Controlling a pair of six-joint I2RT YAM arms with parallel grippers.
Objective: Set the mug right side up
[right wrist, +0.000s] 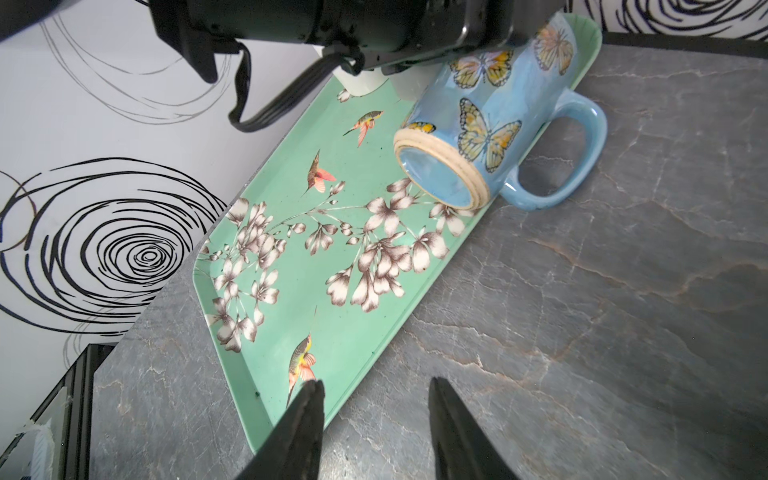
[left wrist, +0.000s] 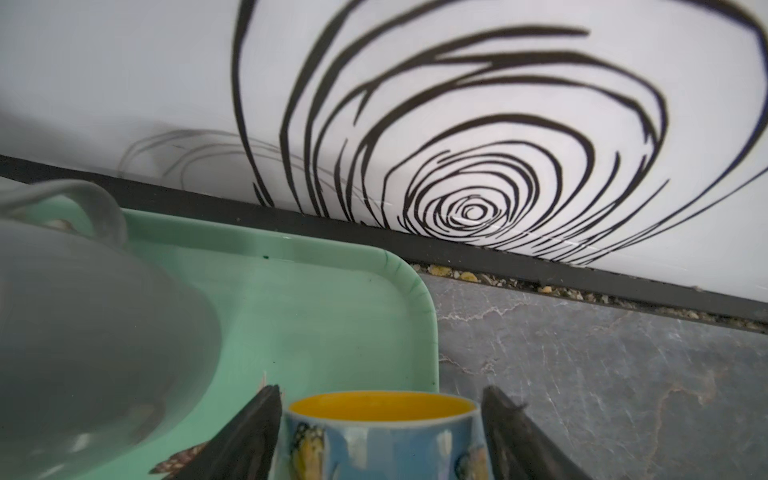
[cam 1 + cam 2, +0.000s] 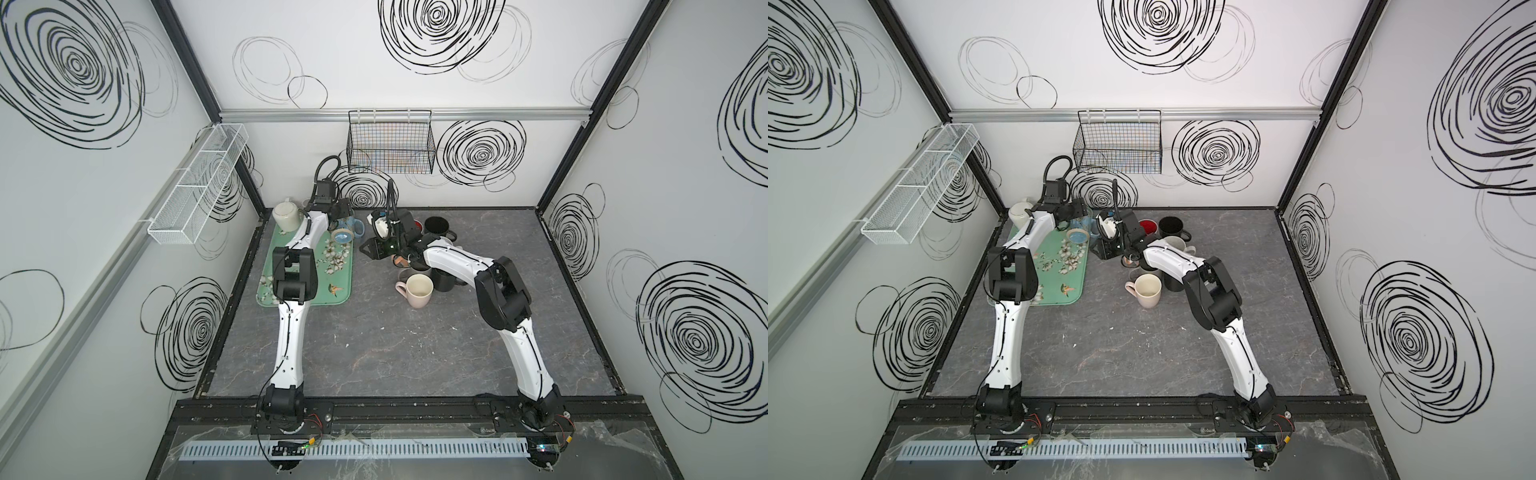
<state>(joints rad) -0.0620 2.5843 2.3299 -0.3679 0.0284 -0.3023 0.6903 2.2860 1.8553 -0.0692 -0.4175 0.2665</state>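
Left claw (image 2: 380, 390) straddles glossy cylindrical butterfly mug (image 2: 386, 446).

White walls (image 3: 374, 62) with black swirls enclose a grey marbled tabletop (image 3: 415, 353).

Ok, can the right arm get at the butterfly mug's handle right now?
Probably yes. The mug has its handle out over bare tabletop, facing the open, empty right tool, with nothing between them. The left tool straddles only its rim end.

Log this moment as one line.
butterfly mug: tilted, base showing, handle past tray edge | left gripper: jaws astride the mug, grip unclear | right gripper: open, empty | task: mug not yet upright
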